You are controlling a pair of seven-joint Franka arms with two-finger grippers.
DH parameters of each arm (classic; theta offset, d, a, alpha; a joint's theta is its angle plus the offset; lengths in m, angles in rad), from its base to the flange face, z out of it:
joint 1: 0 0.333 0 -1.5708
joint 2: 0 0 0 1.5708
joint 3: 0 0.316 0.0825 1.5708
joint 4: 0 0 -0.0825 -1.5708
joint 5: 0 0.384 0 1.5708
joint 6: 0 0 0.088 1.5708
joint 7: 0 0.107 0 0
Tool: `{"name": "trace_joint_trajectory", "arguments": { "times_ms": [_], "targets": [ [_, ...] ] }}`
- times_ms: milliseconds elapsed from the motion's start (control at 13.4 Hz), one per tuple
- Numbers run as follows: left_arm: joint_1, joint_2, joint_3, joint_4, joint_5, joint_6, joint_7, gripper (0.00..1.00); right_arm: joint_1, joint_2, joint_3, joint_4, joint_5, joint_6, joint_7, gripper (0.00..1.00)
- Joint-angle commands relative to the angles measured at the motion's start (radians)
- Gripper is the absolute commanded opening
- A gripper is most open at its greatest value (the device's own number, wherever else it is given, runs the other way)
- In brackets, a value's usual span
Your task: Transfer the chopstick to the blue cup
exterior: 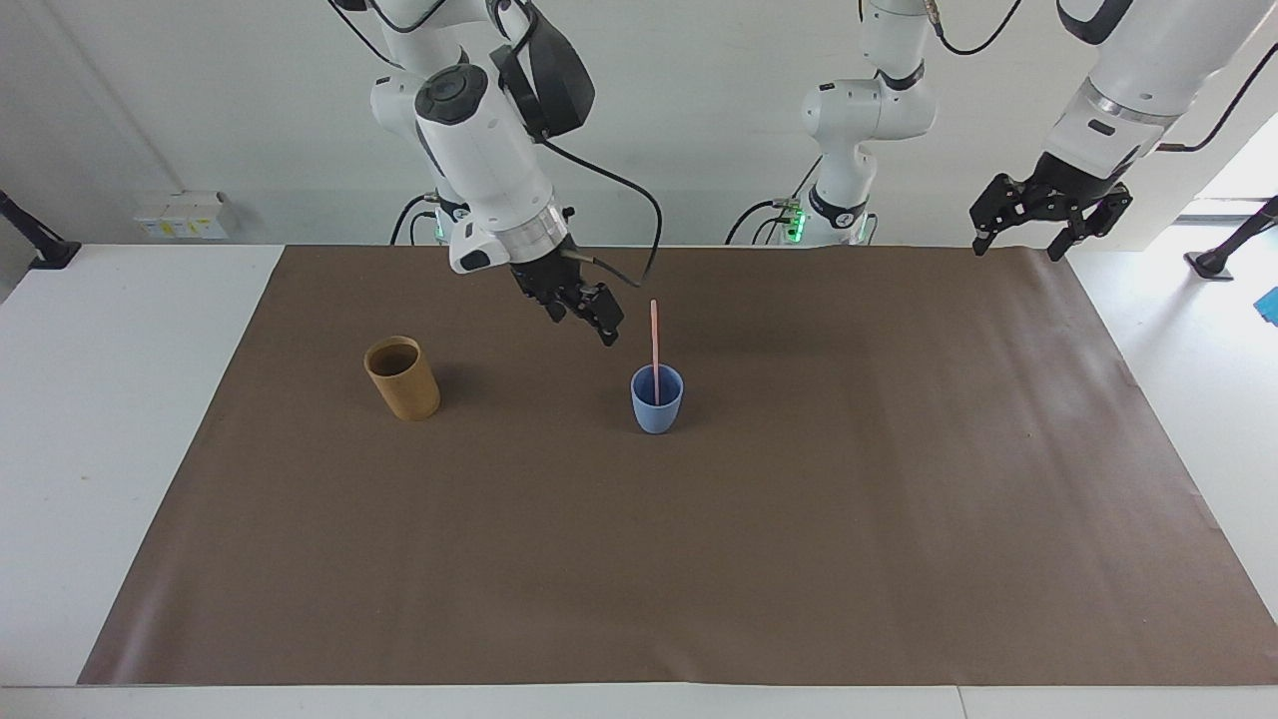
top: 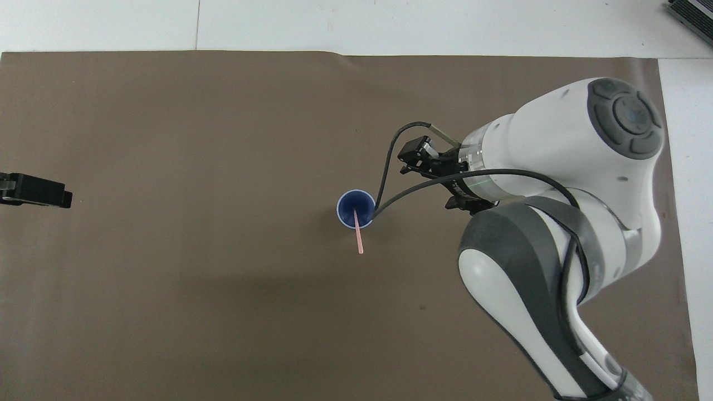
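Thin pale pink chopstick (exterior: pixel 655 335) stands in small light blue cup (exterior: pixel 657 409): light, stiff, slippery; pinch near top. Right claw (exterior: pixel 589 312) apart, empty; left claw (exterior: pixel 1048 222) apart, waits

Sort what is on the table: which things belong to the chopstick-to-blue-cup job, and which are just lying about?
Job: chopstick, standing in the blue cup; right gripper, open beside it.
Lying about: tan cup, toward the right arm's end; left gripper, open, waiting.

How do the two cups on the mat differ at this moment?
The blue cup holds the pink chopstick, leaning on its rim; the brown cup holds nothing visible. The blue cup tapers to its base; the brown one is straight-sided and taller. Both stand upright on the brown mat, untouched.
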Motion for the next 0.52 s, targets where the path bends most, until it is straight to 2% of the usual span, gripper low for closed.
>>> {"name": "trace_joint_trajectory", "arguments": {
  "times_ms": [0, 298, 447],
  "targets": [
    [0.011, 0.003, -0.006, 0.014, 0.009, -0.019, 0.01, 1.0, -0.052, -0.082, 0.005, -0.009, -0.058, -0.101, -0.191, 1.0],
    [0.011, 0.003, -0.006, 0.014, 0.007, -0.019, 0.01, 1.0, -0.133, -0.145, 0.003, -0.007, -0.121, -0.195, -0.446, 1.0],
    [0.011, 0.003, -0.006, 0.014, 0.009, -0.019, 0.01, 1.0, -0.158, -0.159, 0.003, -0.007, -0.123, -0.213, -0.509, 1.0]
  ]
}}
